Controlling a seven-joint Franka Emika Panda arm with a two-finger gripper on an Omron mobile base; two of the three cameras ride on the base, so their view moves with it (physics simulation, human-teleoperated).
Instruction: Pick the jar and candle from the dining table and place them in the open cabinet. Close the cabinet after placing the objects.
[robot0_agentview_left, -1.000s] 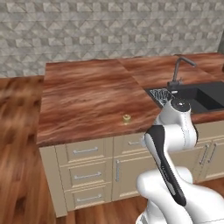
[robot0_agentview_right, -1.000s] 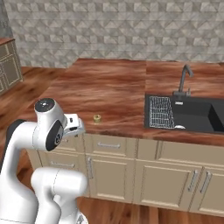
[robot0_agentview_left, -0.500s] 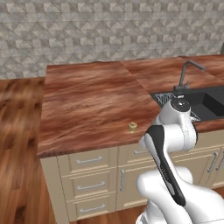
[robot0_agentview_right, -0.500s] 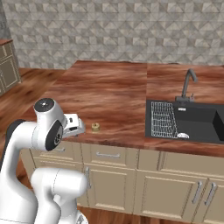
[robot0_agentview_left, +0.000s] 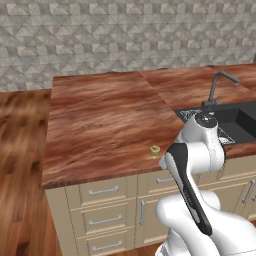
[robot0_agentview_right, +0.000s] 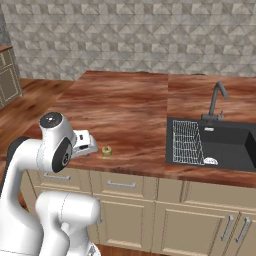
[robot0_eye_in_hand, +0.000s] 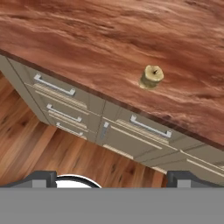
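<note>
pale yellow-tan candle (robot0_eye_in_hand: 152, 77), reddish-brown wood-grain dining table (robot0_eye_in_hand: 87, 39)

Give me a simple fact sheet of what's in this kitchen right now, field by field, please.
Candle: small pale yellow stub, upright near the front edge of the dining table
Table top: glossy reddish-brown wood over beige drawers with grey bar pulls
Sink: black basin set into the top, with a wire rack and a grey faucet
End effector: open, short of the candle, holding nothing
Wall: grey patterned tile
Floor: orange-brown planks
</note>
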